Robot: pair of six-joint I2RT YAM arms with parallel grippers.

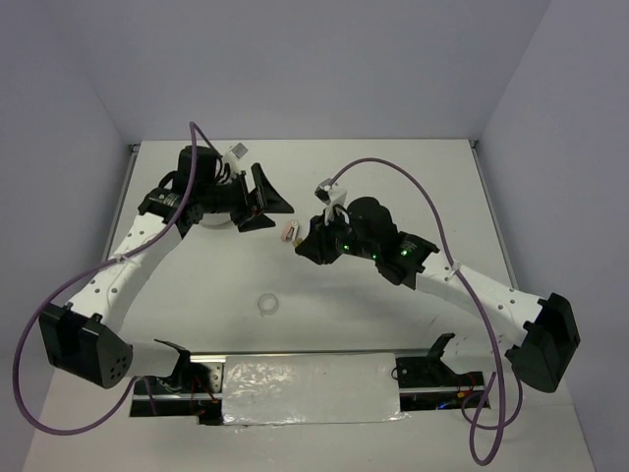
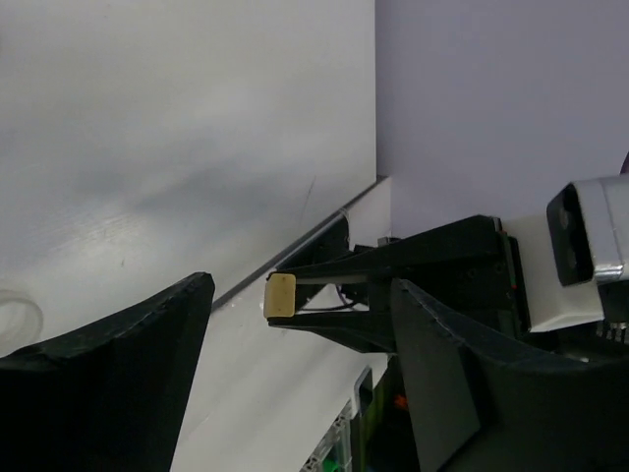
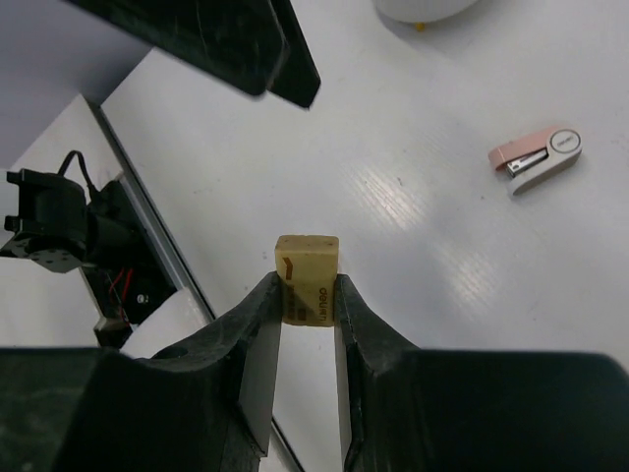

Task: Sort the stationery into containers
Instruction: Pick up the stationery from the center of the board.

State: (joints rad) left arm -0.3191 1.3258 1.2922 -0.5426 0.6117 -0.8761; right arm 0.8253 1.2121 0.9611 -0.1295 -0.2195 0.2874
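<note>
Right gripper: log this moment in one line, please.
right gripper: shut on tan eraser | left gripper: open, empty | pink stapler: on table | tape ring: on table

Stationery count: one tan eraser block [image 3: 307, 275], one pink stapler [image 3: 536, 157], one clear tape ring [image 1: 266, 306]. Container count: one whitish dish [image 3: 423, 8]. Arm count: two, left arm [image 1: 118, 275] and right arm [image 1: 491, 300].

The top camera sits high above and behind both arms and looks down on the whole table [image 1: 393, 187]. The left wrist camera sits close behind the left gripper [image 1: 265, 205] and looks sideways, maybe a bit tipped. The right wrist camera looks down from very near, past the right gripper [image 3: 307, 290]. Both wrist views share the tan eraser [image 3: 308, 261]. The top and right wrist views share the pink stapler [image 3: 537, 157].
</note>
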